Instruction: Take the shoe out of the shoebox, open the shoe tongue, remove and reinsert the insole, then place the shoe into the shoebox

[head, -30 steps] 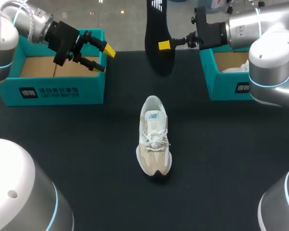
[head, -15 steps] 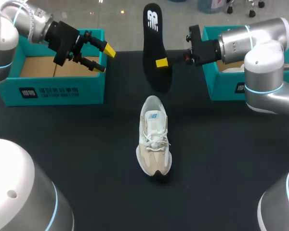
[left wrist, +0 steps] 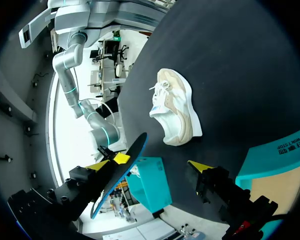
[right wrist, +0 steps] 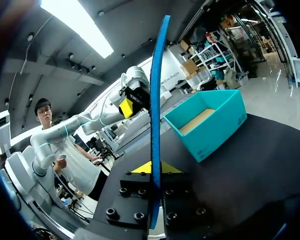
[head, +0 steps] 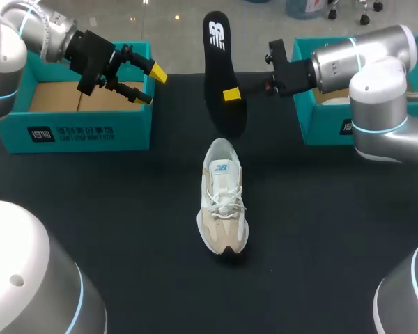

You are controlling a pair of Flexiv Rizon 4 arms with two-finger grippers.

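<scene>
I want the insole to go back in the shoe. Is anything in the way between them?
Nothing visible is. The insole hangs in the right gripper, up behind the shoe, with only table between them. The left gripper is open, off to the side by the left box.

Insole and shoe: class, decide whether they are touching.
Apart. The left wrist view shows the insole, held in the right gripper, with bare table between it and the shoe.

black insole [head: 219, 66], white-beige shoe [head: 223, 205]
</scene>
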